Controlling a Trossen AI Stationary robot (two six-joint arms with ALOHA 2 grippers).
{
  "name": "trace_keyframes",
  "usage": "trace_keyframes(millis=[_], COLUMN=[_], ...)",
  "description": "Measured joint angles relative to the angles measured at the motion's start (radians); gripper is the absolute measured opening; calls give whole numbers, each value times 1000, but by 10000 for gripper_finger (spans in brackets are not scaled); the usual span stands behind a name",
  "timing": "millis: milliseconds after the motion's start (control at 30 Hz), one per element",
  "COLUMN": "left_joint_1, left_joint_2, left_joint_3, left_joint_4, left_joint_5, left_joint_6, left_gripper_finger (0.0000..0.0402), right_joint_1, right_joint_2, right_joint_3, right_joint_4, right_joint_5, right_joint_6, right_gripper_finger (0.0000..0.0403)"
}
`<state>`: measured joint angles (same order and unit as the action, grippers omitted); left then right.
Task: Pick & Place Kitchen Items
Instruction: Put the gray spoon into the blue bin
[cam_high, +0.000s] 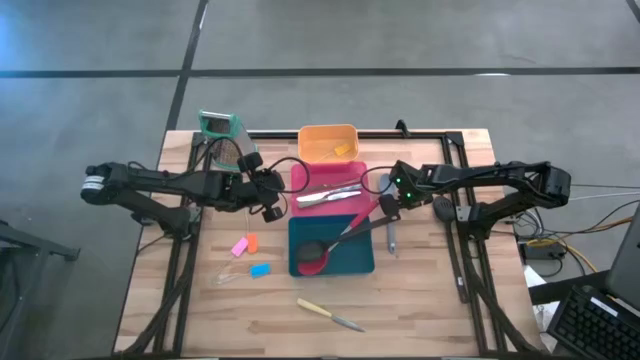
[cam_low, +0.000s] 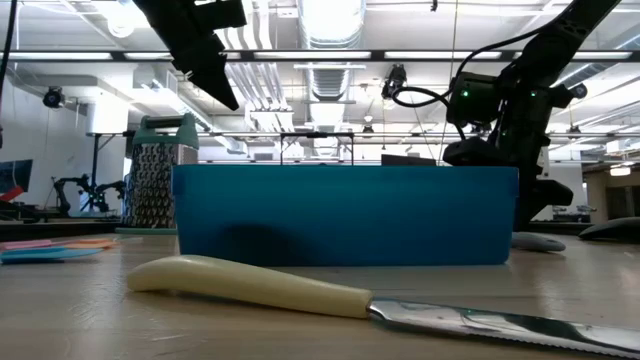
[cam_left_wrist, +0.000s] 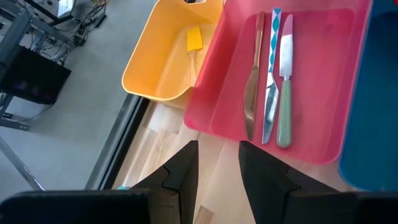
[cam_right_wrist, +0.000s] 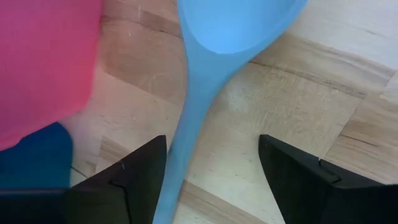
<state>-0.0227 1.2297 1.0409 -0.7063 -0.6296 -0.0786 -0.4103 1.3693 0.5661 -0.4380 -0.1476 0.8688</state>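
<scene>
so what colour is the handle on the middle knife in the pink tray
Striped teal and white, clearest in the left wrist view.

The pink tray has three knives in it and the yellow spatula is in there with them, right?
Not quite. The left wrist view shows three knives in the pink tray, but the yellow spatula lies in the orange tray beside it.

Three trays sit in a row mid surface (cam_high: 420, 300): far tray (cam_high: 327, 141), mid tray (cam_high: 330, 185) w/ three knives (cam_left_wrist: 268, 78) side by side, near tray (cam_high: 332, 250) w/ two spoons (cam_high: 330, 250). Grater (cam_high: 220, 130) far left. One knife (cam_high: 330, 315) lies near the front edge.
</scene>
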Motion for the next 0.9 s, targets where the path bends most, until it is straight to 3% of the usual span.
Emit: trace_keyframes(millis=[333, 900], left_joint_1=[0, 1], left_joint_2=[0, 0], left_joint_3=[0, 0], left_joint_4=[1, 4], left_joint_5=[0, 0], left_joint_6=[0, 0], left_gripper_finger=[119, 119], right_joint_1=[0, -3], right_joint_2=[0, 0], right_joint_3=[-1, 0], right_joint_4=[1, -79], right_joint_5=[20, 179], right_joint_6=[-32, -39], right_gripper_finger=[224, 214])
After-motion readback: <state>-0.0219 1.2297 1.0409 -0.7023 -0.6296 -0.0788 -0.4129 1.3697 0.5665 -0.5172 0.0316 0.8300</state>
